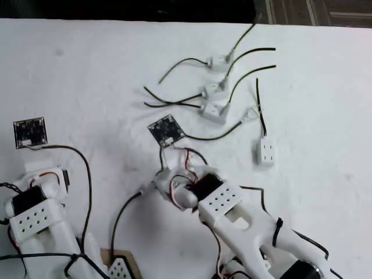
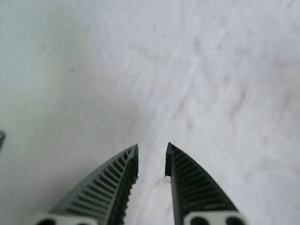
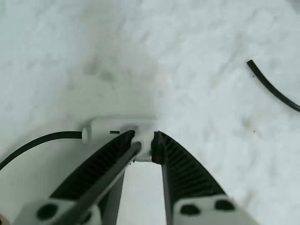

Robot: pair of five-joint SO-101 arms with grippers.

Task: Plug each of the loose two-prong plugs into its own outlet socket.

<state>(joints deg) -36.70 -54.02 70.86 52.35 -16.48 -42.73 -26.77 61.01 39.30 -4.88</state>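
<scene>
1. While the worktop (image 1: 87,70) is being viewed from above, a white plug (image 3: 108,127) is being held near its middle front edge, clamped between the fingers of the right pincer (image 3: 143,140). Its black cord (image 3: 42,139) is rising up between the fingers.
2. The left pincer (image 2: 152,153) is being held slightly apart, low over bare worktop at the near left, with nothing between its fingers.
3. A white socket block (image 1: 266,151) is lying well apart from the held plug, toward the right. Three white cord joints (image 1: 214,90) are clustered beyond it; whether those are fully mated cannot be told.
4. The plug appears to be gripped close to one end, so it is likely to be twisted in the fingers once it is pressed against a socket, and the slots could then be missed.
5. The prongs are being hidden by the fingers, so their alignment cannot be judged, and a skewed approach could bend them.
6. The socket block looks unanchored. It could be shoved across the worktop by the push unless it is being braced by the left pincer.
7. The cord could be snagged on the arm's own wires as the plug is being carried across.
</scene>
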